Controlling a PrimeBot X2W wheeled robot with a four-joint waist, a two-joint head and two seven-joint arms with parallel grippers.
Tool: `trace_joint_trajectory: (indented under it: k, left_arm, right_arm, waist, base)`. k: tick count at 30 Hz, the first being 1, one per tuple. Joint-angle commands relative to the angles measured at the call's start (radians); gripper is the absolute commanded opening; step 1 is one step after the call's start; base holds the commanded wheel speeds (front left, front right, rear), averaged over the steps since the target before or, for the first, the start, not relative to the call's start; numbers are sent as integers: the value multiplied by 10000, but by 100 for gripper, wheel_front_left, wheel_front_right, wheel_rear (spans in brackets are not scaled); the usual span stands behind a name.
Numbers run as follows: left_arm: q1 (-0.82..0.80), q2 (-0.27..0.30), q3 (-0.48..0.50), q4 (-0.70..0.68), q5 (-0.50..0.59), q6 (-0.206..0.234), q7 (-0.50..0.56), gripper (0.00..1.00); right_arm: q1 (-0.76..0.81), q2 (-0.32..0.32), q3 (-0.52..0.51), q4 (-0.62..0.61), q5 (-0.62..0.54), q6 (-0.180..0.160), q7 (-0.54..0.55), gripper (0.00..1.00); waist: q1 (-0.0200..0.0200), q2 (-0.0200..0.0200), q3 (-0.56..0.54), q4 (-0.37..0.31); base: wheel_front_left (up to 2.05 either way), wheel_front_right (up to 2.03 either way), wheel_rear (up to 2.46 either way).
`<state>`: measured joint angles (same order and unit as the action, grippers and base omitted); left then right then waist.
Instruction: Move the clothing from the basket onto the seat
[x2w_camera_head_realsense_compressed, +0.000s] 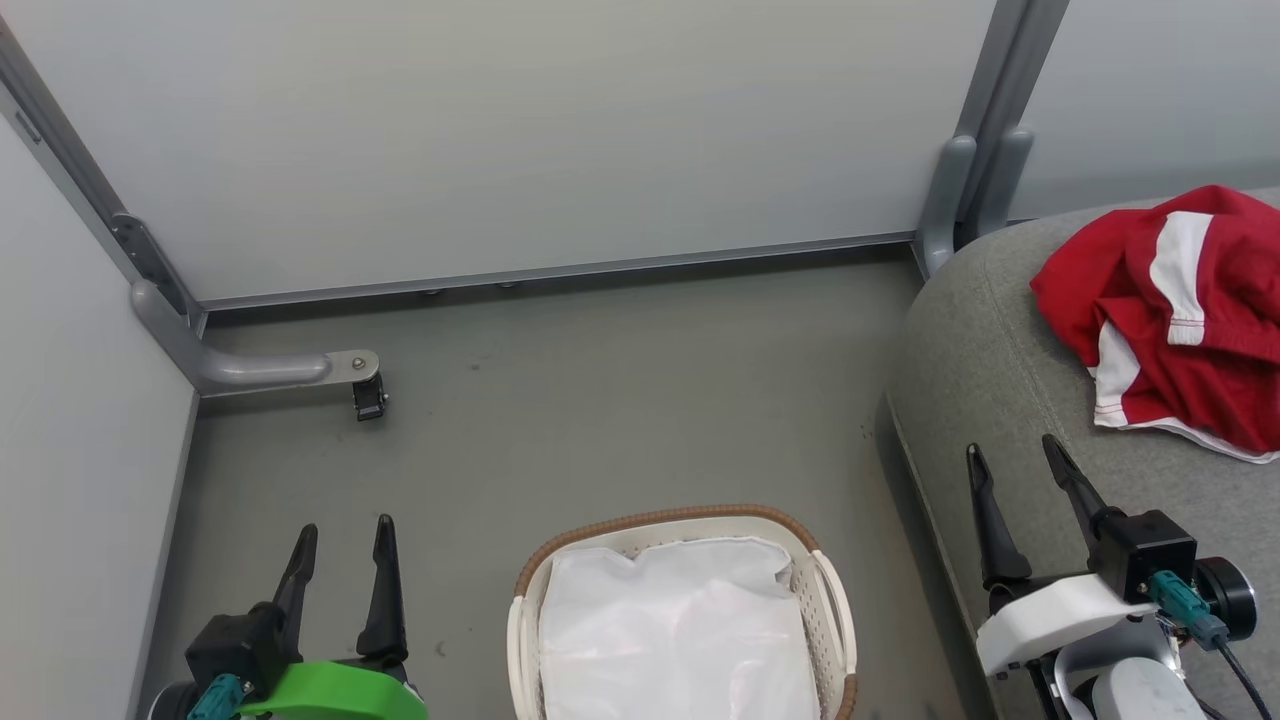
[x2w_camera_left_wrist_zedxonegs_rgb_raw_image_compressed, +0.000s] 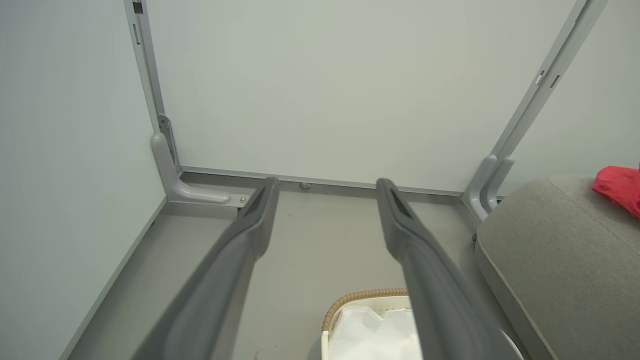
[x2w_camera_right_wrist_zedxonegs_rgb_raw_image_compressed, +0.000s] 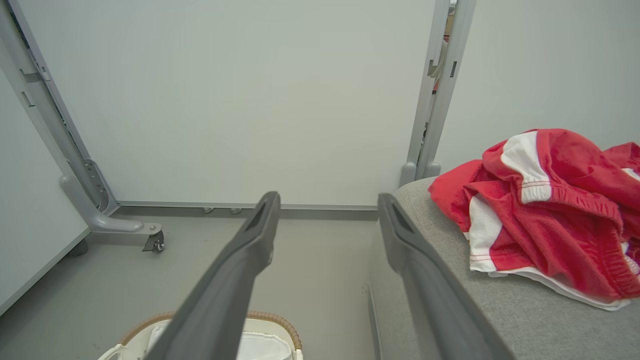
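My left gripper (x2w_camera_head_realsense_compressed: 347, 527) and right gripper (x2w_camera_head_realsense_compressed: 1011, 447) both hang wide open, holding nothing. The clothing (x2w_camera_head_realsense_compressed: 1200, 330) lies heaped on the seat (x2w_camera_head_realsense_compressed: 1000, 330), just beyond and right of the right gripper; the basket (x2w_camera_head_realsense_compressed: 660, 520), between the 2 grippers, holds a liner (x2w_camera_head_realsense_compressed: 680, 620).

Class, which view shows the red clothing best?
The right wrist view: the clothing lies close and large on the seat, white trim clear. The head view shows it smaller, cut by the right edge; the left wrist view, just a red corner.
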<state>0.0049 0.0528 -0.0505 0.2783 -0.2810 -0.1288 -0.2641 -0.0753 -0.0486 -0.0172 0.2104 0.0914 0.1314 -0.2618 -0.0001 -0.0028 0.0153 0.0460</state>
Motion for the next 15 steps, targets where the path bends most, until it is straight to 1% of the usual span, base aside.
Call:
trace_joint_trajectory:
  k: [1,11,12,15]
  left_arm:
    - [126,-10,-10,38,-10,-35,-3,100]
    - [22,-23,8,-15,61,-35,-3,100]
    - [0,-15,-21,-12,-4,0,0,0]
    - [39,-29,-65,159,-24,2,4,0]
  right_arm:
    - [140,-38,9,67,17,-15,-47,100]
    - [164,-37,71,137,51,-15,-47,100]
    - [37,0,65,115,25,0,0,0]
    - [82,54,62,343,43,0,27,0]
  waist:
    - [1,28,-2,17]
    - [1,28,18,63]
    - [1,0,18,63]
    - [1,0,19,65]
  base:
    - [0,0,0]
    - [0,0,0]
    - [0,0,0]
    - [0,0,0]
